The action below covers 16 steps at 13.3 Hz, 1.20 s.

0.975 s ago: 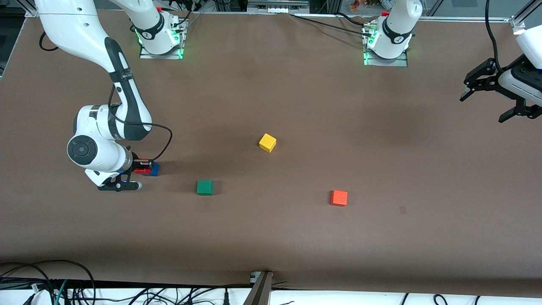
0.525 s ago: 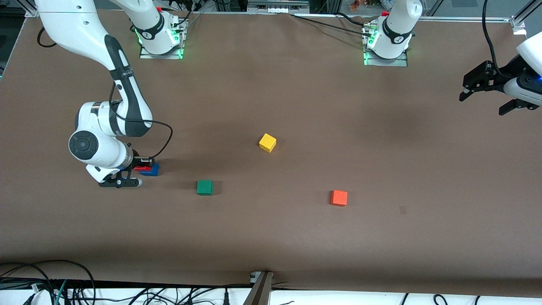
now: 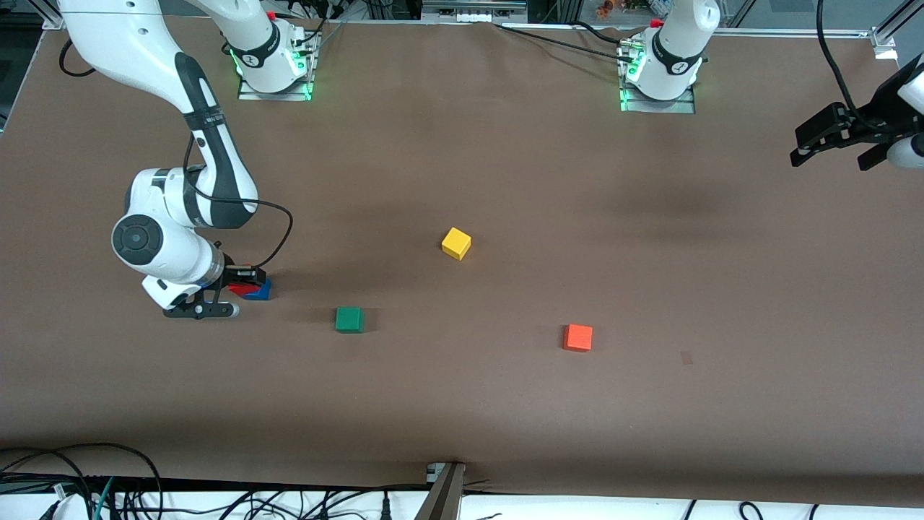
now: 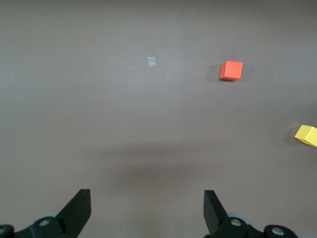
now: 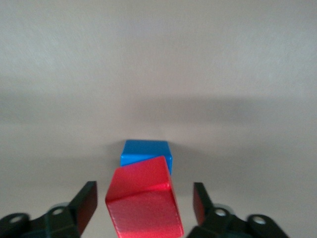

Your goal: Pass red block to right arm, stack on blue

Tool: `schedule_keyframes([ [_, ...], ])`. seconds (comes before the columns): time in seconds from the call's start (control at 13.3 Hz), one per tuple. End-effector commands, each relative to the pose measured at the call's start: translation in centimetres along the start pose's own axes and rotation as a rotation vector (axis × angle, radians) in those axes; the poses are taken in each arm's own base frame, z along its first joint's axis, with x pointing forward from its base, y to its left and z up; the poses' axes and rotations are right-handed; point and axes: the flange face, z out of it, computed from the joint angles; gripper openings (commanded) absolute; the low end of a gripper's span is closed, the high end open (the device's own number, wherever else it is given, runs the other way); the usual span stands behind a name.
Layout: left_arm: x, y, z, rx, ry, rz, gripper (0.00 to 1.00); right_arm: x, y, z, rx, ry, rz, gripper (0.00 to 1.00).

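A brown worktop carries four cubes directly: a blue cube toward the right arm's end, a green cube nearer the front camera, a yellow cube mid-table, and an orange cube toward the left arm's end.

We see the red block sitting on top of the blue block, turned a bit so it does not line up. Our right hand is open, one finger on each side, not touching the red block.
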Motion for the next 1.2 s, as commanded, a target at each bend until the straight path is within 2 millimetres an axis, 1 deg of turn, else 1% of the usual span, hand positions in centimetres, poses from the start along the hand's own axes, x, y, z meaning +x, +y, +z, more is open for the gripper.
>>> schedule_keyframes([
  [0.0,-0.2,0.3,-0.6,0.02,0.007,-0.008,1.0,1.4,1.6,-4.3,-0.014,0.029,-0.011,1.0],
  [0.07,0.1,0.5,-0.2,0.035,-0.005,0.01,1.0,1.8,2.2,-6.6,-0.013,0.027,-0.03,1.0],
  [0.15,0.5,0.6,0.4,0.035,-0.02,0.064,1.0,2.2,2.5,-8.9,-0.013,0.017,-0.056,1.0],
  [0.3,0.7,0.8,0.8,0.014,-0.031,0.142,1.0,2.7,3.3,-13.5,-0.017,-0.018,-0.066,1.0],
  [0.38,0.5,0.9,0.8,-0.022,-0.04,0.149,1.0,2.8,3.3,-15.9,-0.016,-0.033,-0.07,1.0],
  [0.53,-0.1,2.5,1.1,-0.046,-0.082,0.176,1.0,2.2,3.2,-19.2,-0.013,-0.094,-0.071,1.0],
  [0.6,-0.1,2.5,1.0,-0.049,-0.078,0.177,1.0,1.9,3.2,-20.8,-0.014,-0.11,-0.07,1.0],
  [0.67,0.1,1.7,1.1,-0.062,-0.075,0.163,1.0,1.6,3.2,-22.7,-0.013,-0.115,-0.068,1.0],
  [0.75,0.2,1.5,1.3,-0.067,-0.078,0.158,1.0,1.3,2.9,-24.7,-0.013,-0.117,-0.073,1.0],
  [0.82,0.2,1.4,1.4,-0.065,-0.081,0.155,1.0,0.4,2.8,-26.1,-0.006,-0.161,-0.061,1.0],
  [0.9,0.1,1.5,1.5,-0.066,-0.09,0.156,1.0,-0.1,1.9,-27.5,-0.005,-0.173,-0.071,1.0],
  [0.97,-0.1,1.6,1.5,-0.067,-0.089,0.158,1.0,-1.5,1.7,-29.9,-0.001,-0.151,-0.082,1.0],
  [1.05,-0.2,2.0,1.3,-0.062,-0.086,0.167,1.0,-2.4,1.8,-30.3,0.002,-0.164,-0.082,1.0],
  [1.12,-0.3,2.2,1.2,-0.063,-0.084,0.17,1.0,-3.9,1.9,-31.8,0.022,-0.155,-0.086,1.0],
])
